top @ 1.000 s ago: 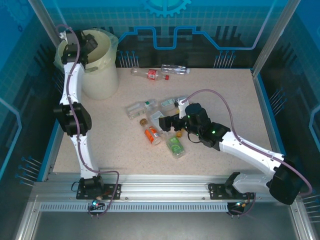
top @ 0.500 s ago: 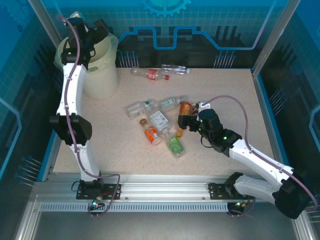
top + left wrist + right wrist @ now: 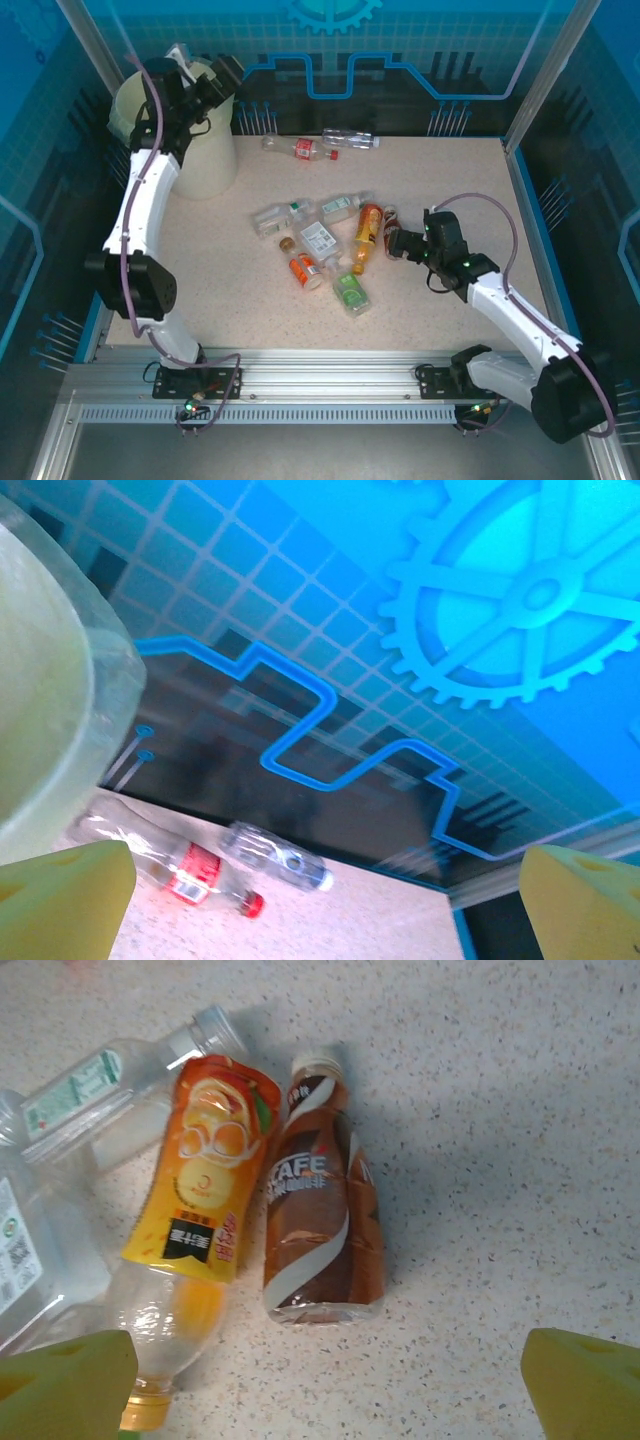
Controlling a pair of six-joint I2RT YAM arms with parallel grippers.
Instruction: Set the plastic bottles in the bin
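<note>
My left gripper (image 3: 222,76): released, empty, at the bin's (image 3: 200,160) right rim.
My right gripper (image 3: 325,1380): spread toward the brown bottle (image 3: 320,1230), to straddle it.

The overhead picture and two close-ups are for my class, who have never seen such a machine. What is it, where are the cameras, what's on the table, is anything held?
It is a robot: two white arms, the left arm and the right arm, bolted to a table. The wide picture looks down from above and behind. The close-ups come from wrist cameras; the yellow corners are jaw pads. Scattered plastic bottles lie on the table. The left wrist, raised beside the bin, sees a red-labelled bottle; the right looks down on an orange-labelled bottle and a brown coffee bottle. Both jaws stand open, holding nothing.
</note>
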